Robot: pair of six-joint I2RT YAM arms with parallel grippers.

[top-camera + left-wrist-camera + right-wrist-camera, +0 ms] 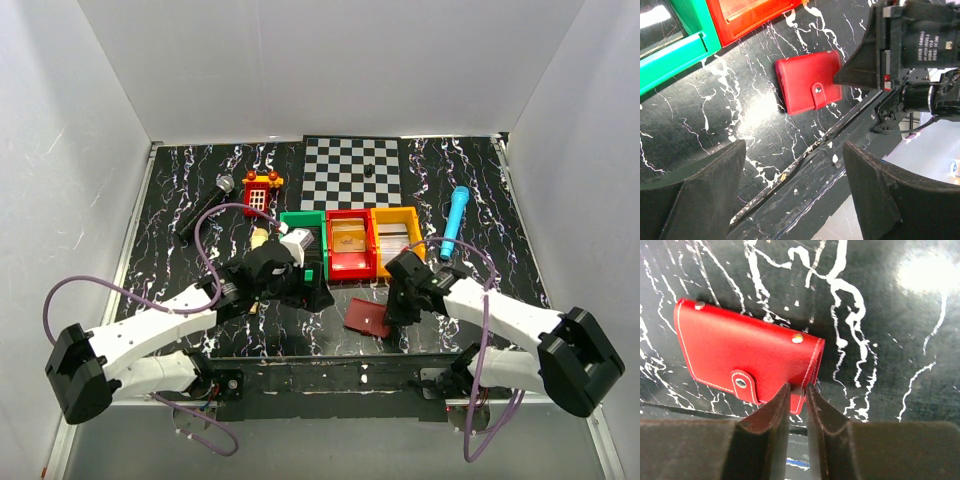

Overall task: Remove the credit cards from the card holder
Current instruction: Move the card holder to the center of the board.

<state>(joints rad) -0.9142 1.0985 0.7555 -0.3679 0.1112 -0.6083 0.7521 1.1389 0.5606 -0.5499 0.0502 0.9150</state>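
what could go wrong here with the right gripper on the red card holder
The right gripper pinches only a thin edge of the card holder, so it may slip or swing when lifted. The snap tab is still fastened, so nothing can come out yet. The holder lies near the table's front edge and could be nudged off.

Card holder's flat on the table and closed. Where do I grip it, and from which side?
Pinch the card holder by the edge at the corner beside its snap tab, coming low from the right arm's side. It lies flat, so only an edge fits between the jaws; the right gripper pinches that corner.
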